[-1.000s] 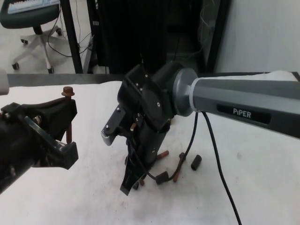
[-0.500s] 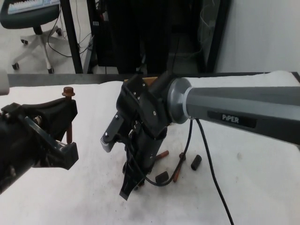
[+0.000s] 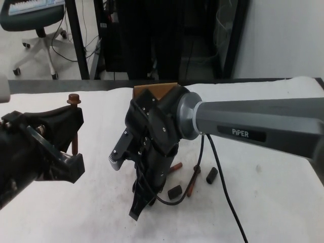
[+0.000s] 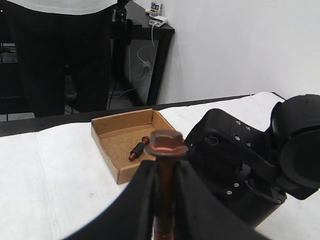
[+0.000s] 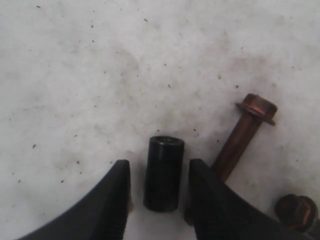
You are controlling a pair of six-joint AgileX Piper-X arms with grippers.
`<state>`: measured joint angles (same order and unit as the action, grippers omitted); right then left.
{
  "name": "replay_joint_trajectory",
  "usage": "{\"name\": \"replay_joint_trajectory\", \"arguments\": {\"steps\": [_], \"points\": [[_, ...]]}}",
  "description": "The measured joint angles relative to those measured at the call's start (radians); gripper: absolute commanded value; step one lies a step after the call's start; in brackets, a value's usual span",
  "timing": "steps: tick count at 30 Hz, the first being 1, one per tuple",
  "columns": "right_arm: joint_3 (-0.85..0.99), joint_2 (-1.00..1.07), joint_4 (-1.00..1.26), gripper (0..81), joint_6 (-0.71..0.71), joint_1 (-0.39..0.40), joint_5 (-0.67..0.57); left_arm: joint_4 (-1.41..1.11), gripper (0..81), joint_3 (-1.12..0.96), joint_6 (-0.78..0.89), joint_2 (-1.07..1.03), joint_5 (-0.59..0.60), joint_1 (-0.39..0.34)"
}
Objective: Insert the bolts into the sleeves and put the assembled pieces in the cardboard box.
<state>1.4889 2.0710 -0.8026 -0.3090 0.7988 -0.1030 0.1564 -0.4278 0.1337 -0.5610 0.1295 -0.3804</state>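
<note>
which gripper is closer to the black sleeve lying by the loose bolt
Right. The right gripper straddles the sleeve, one of its fingers on each side. The left gripper is off to the side, holding a bolt upright.

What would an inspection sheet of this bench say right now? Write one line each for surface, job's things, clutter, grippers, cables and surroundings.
Surface: white bench cover, speckled with dark marks.
Job's things: cardboard box holds one assembled piece; loose sleeve lies beside a loose bolt; another sleeve lies apart.
Clutter: nothing seen.
Grippers: left gripper shut on an upright bolt; right gripper open, fingers either side of the loose sleeve.
Cables: black cable hangs from the right arm onto the bench.
Surroundings: office chair, white wall.
</note>
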Motion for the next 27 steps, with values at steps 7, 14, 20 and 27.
{"name": "replay_joint_trajectory", "arguments": {"steps": [7, 14, 20, 27], "points": [[0.006, 0.019, 0.002, 36.1, -0.002, 0.007, 0.000, 0.000, 0.3, 0.000, 0.000, 0.000, 0.000, 0.000], [0.008, 0.022, 0.031, 31.7, -0.002, 0.006, 0.000, 0.000, 0.3, 0.000, 0.000, 0.000, 0.000, 0.000], [0.009, 0.024, 0.052, 31.7, -0.003, 0.006, 0.000, 0.000, 0.3, 0.000, 0.000, 0.000, 0.000, 0.000], [0.010, 0.024, 0.027, 31.7, -0.003, 0.006, 0.000, 0.000, 0.3, 0.000, 0.000, 0.000, 0.000, 0.000]]}}
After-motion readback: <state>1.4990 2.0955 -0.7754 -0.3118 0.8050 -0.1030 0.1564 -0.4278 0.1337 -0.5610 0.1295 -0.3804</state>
